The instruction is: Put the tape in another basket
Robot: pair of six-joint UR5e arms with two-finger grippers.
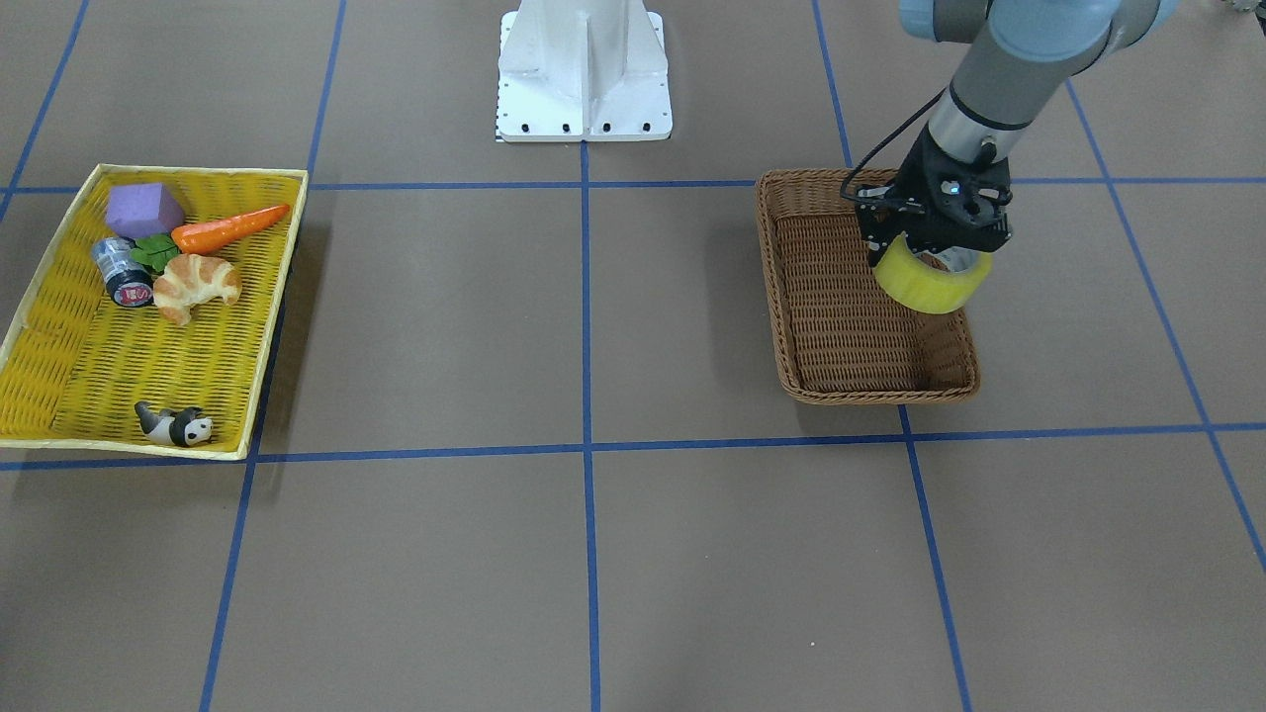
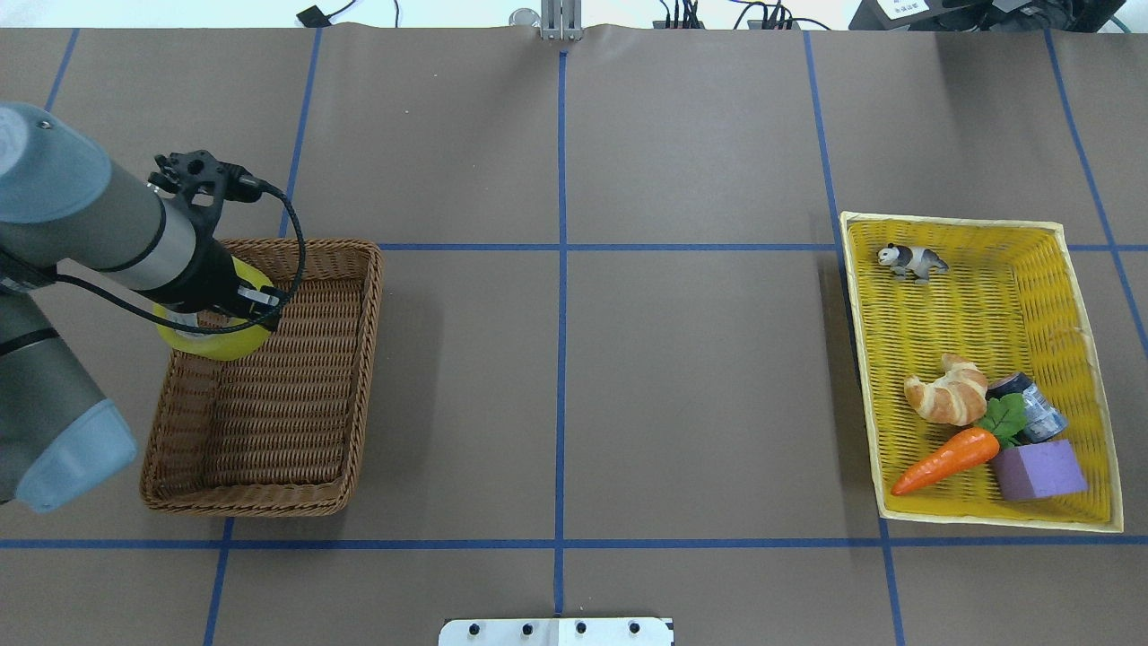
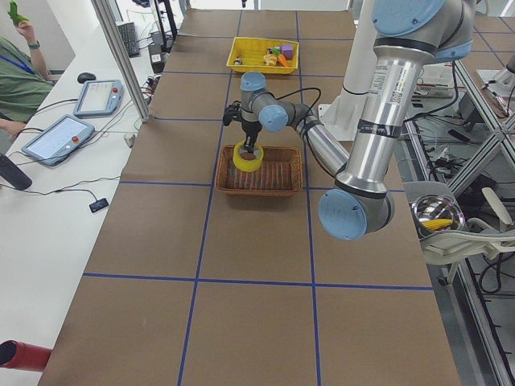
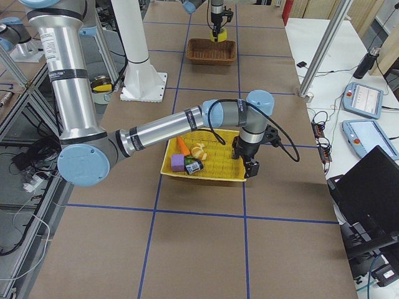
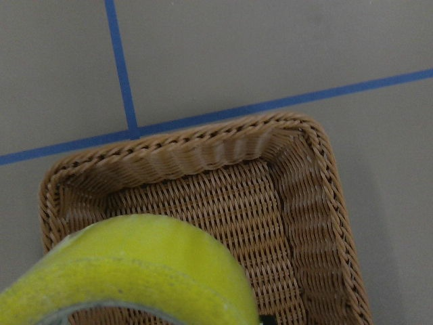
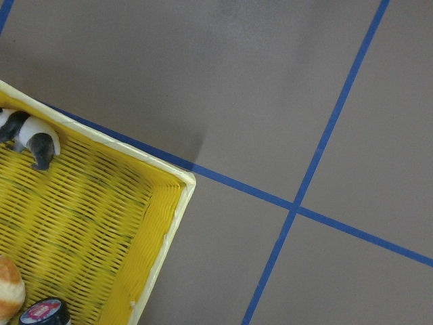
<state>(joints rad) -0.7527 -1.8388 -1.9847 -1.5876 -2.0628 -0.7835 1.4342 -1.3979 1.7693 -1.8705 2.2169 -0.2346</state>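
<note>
My left gripper (image 1: pixel 937 247) is shut on the yellow tape roll (image 1: pixel 932 282) and holds it above the brown wicker basket (image 1: pixel 870 393), over the basket's inside. In the overhead view the tape (image 2: pixel 213 339) hides part of the basket's (image 2: pixel 242 504) left rim under the gripper (image 2: pixel 235 303). In the left wrist view the tape (image 5: pixel 135 264) fills the bottom, with the basket (image 5: pixel 311 203) below it. Nothing else shows inside the basket. My right gripper (image 4: pixel 251 169) shows only in the exterior right view, beside the yellow tray's corner; it is open.
A shallow yellow woven tray (image 2: pixel 987 230) at the table's other end holds a carrot (image 2: pixel 946 459), a croissant (image 2: pixel 947 397), a purple block (image 2: pixel 1039 471), a small grey cylinder (image 2: pixel 1033 408) and a toy panda (image 2: pixel 911 261). The robot's white base (image 1: pixel 584 69) stands between the two containers.
</note>
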